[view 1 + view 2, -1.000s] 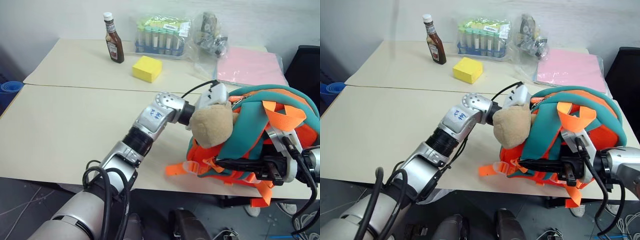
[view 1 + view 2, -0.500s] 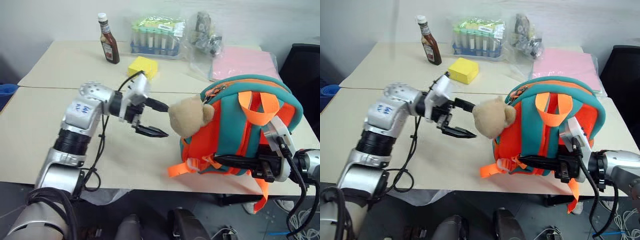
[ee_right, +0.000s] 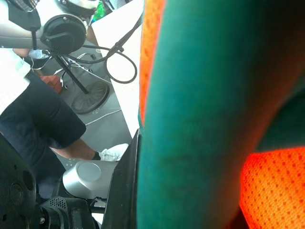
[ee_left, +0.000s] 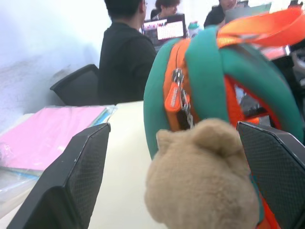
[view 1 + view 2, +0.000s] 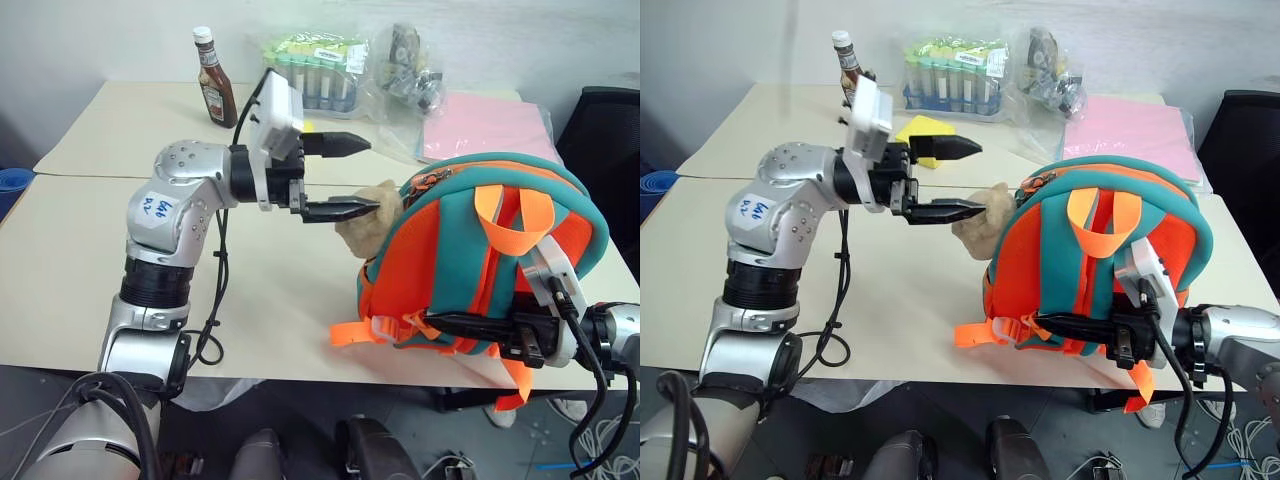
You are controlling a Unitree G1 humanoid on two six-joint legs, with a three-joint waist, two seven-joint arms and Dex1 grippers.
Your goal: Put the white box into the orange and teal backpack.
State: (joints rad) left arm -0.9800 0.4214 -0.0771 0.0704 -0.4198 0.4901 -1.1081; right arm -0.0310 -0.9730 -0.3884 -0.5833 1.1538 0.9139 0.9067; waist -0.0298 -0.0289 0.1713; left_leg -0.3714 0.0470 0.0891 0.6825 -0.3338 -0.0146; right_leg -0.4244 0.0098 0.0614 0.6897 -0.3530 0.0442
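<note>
The orange and teal backpack (image 5: 470, 250) stands upright at the table's front right, with its tan plush toy (image 5: 372, 218) hanging on the side facing my left arm. My left gripper (image 5: 368, 175) is open and level, one finger farther back than the other. Its tips are right beside the toy and nothing is between them. In the left wrist view the toy (image 4: 202, 183) and the backpack's zipper pull (image 4: 172, 98) sit between the two fingers (image 4: 76, 171). My right gripper (image 5: 442, 324) is shut on the backpack low on its near side, at a teal strap (image 3: 200, 109). The white box is out of view.
At the back of the table (image 5: 80, 250) are a sauce bottle (image 5: 213, 78), a rack of tubes (image 5: 318, 68), a yellow sponge block (image 5: 922, 128), a clear bag (image 5: 408, 62) and a pink folder (image 5: 490, 122). A black chair (image 5: 612, 125) stands at the right. A seated person (image 4: 125, 57) is beyond the table.
My left gripper has come away from the top of the backpack, opened, and moved left and up. The backpack now stands more upright. The right gripper keeps its hold.
</note>
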